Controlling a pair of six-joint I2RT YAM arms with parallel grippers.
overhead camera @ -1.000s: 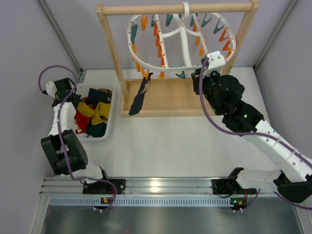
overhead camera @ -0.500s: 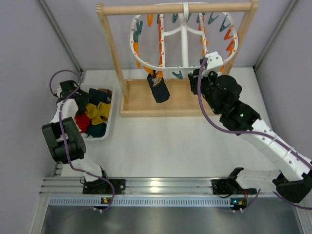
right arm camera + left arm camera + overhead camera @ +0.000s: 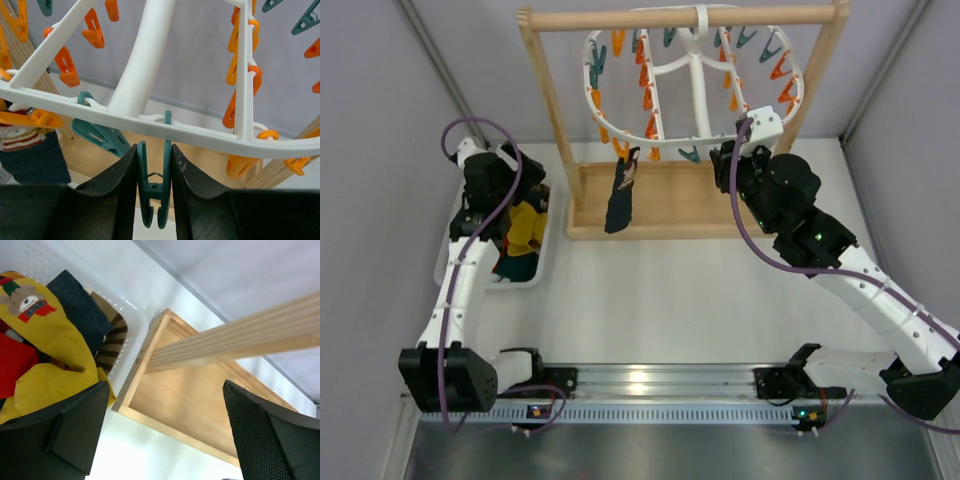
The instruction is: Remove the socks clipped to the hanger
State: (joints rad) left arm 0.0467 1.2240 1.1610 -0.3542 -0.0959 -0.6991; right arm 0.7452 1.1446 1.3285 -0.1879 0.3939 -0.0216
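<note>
Up on the wooden rack [image 3: 680,17] hangs the hanger [image 3: 700,95], with its hook over the top bar so the clips can dangle free. One dark sock [image 3: 620,195] hangs from an orange clip [image 3: 620,152] at the front left of the ring, over the rack's wooden base. My right tool [image 3: 738,150] is at the front right of the ring. It is closed on a teal clip [image 3: 152,195] that has no sock in it, one finger on each side. I think I hold it so the hanger does not swing or spin while the sock is pulled. My left tool [image 3: 165,390] is wide open with nothing in it. It hangs over the far end of the white bin [image 3: 548,250], close to the rack's left post. The bin sits on my left, near the rack, so socks only have a short trip. A yellow sock [image 3: 45,330] with a little bear lies in it, with red, dark and stripy ones. I think the dark sock is the last job. The tabletop [image 3: 670,300] is white and smooth. Pale walls [image 3: 380,120] stand on three sides, and a metal rail [image 3: 640,380] runs along the near edge.
</note>
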